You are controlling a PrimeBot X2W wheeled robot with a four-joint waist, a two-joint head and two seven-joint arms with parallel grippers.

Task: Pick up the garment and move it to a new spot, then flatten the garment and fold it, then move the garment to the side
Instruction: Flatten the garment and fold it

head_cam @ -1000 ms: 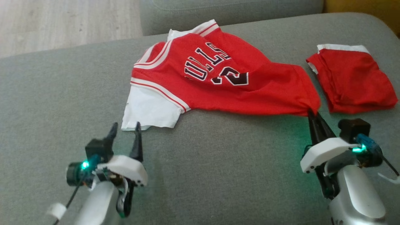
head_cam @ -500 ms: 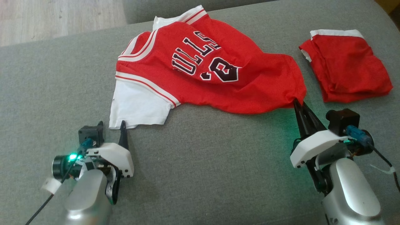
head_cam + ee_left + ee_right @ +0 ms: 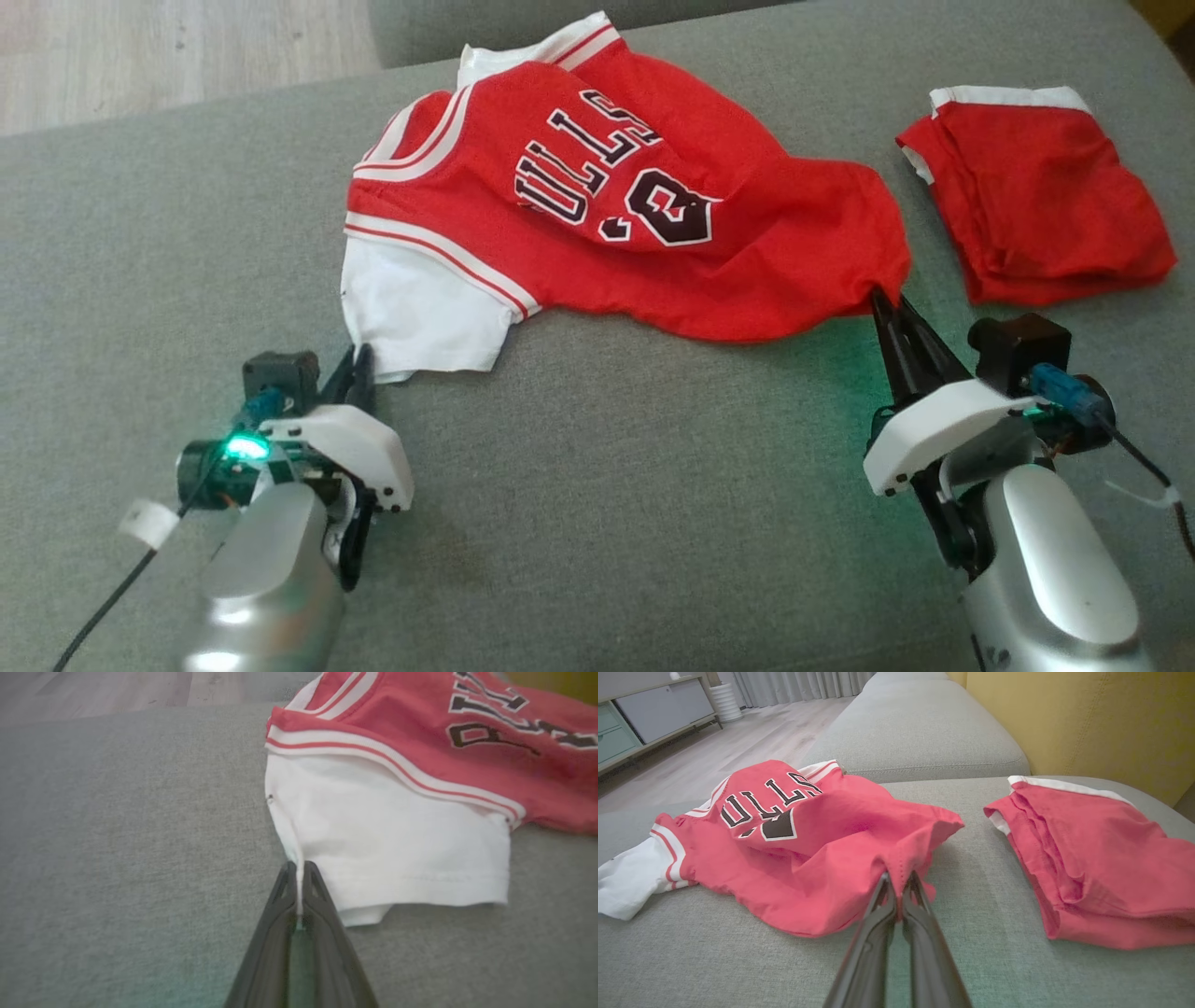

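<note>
Spanning both end effectors [image 3: 359, 362] [image 3: 883, 303], apparently: garment [image 3: 709, 271]

On the red jersey [image 3: 766, 252] in front of me I read black, white-edged letters [image 3: 583, 163]: "ULLS". Below them stands a black number [image 3: 667, 213], too creased for me to read.

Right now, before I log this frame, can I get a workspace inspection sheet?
Surface: grey fabric sofa cushion.
Job's things: red basketball jersey with white sleeve, rumpled, not flat.
Clutter: folded red shorts, on the jersey's right, apart from it.
Hands: left hand shut on the white sleeve's edge; right hand shut on the red hem.
Cables: black cable off the left wrist, another off the right.
Surroundings: pale wood floor, yellow backrest, grey cabinet.
</note>
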